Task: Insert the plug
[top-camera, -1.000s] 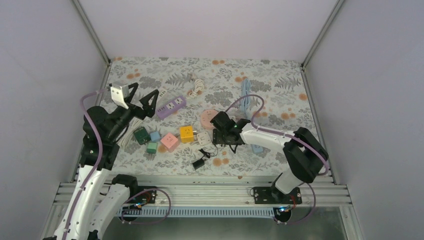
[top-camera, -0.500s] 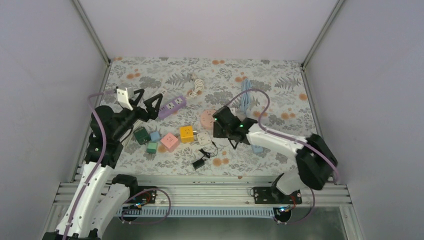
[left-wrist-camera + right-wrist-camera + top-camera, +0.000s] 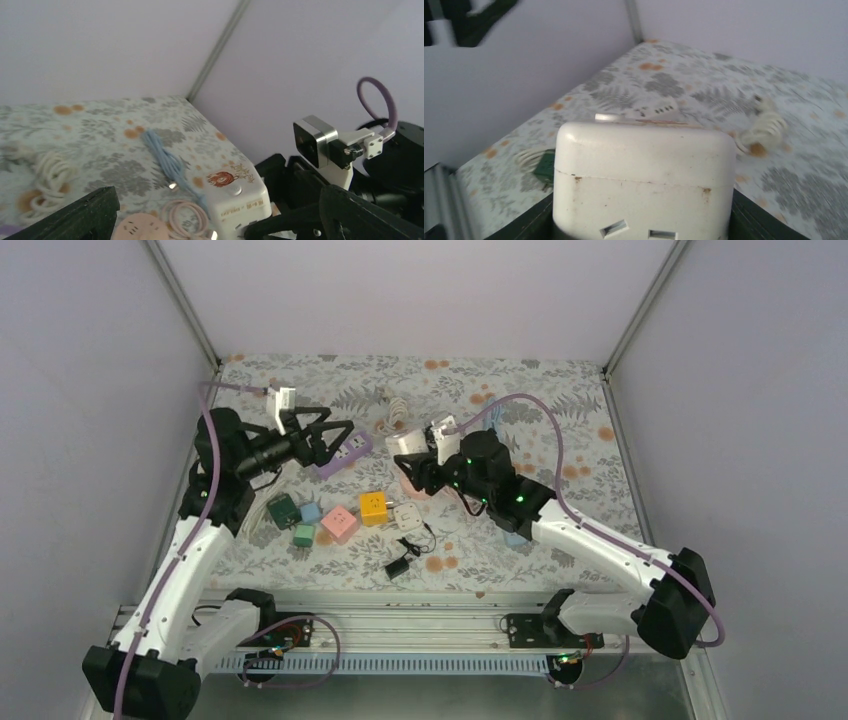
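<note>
Top view: our right claw [image 3: 414, 460] clenches the white socket block [image 3: 404, 443] above the desk's [image 3: 560, 390] middle; the left claw [image 3: 345, 437], released and empty, points at it from the left.
Left wrist: the block lies dead ahead, between our fingers [image 3: 85, 212].
Right wrist: its slots [image 3: 615, 229] face us, unfilled.

The left arm [image 3: 182, 562] and right arm [image 3: 600, 539] share white link shells and round black joints. A lilac cable [image 3: 520, 398] loops along each, starting near the aluminium rail [image 3: 400, 625].
</note>
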Available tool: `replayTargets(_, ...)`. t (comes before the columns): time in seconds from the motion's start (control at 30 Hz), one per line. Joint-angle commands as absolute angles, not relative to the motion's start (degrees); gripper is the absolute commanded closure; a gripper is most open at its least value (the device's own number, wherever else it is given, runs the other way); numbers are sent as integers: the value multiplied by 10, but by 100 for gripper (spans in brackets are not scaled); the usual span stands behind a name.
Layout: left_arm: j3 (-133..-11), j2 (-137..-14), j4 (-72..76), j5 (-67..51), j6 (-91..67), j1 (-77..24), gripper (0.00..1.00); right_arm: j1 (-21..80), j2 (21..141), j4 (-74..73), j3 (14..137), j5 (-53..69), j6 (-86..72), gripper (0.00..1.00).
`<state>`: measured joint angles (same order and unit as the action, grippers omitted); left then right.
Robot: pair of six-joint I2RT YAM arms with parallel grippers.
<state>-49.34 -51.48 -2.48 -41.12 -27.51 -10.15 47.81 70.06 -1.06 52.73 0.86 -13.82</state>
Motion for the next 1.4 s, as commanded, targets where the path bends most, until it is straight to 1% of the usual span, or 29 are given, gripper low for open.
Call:
replayTargets(0.0, -532, -549, -71, -516, -260, -109, 0, 472, 683, 51, 566, 149, -2, 44)
replayTargets(0.1, -536, -566, -73, -508, -292, -123, 0, 465, 688, 63, 574, 189, 24, 45)
replayTargets(0.17, -534, -574, -60, -483, -343, -143, 0, 460, 704, 57, 587, 214, 38, 46)
replayTargets(0.33, -583, -614, -128, -439, -334, -191, 2, 450, 731, 48, 608, 282, 56, 47)
replayTargets(0.5, -568, -627, -125, -464, -362, -206, 4, 444, 747, 59, 604, 328, 67, 46)
replayTargets(0.57, -565, -633, -127, -476, -376, -208, 6, 443, 752, 59, 604, 334, 72, 46)
replayTargets(0.7, -557, -652, -147, -461, -405, -222, 15, 443, 761, 66, 604, 337, 77, 46)
replayTargets(0.83, -536, -646, -131, -456, -432, -234, 16, 442, 777, 69, 604, 322, 80, 46)
replayTargets(1.0, -520, -635, -155, -442, -432, -239, 17, 442, 799, 74, 599, 272, 86, 47)
replayTargets(1.1, -497, -629, -152, -432, -437, -239, 21, 443, 812, 68, 604, 267, 93, 46)
replayTargets(1.23, -491, -635, -164, -423, -426, -239, 35, 442, 823, 63, 602, 264, 94, 46)
replayTargets(1.3, -492, -637, -168, -408, -419, -239, 39, 443, 826, 62, 599, 262, 92, 45)
replayTargets(1.33, -493, -638, -171, -397, -415, -239, 40, 443, 826, 62, 596, 261, 88, 43)
replayTargets(1.37, -494, -638, -174, -385, -412, -240, 41, 443, 824, 64, 591, 257, 84, 37)
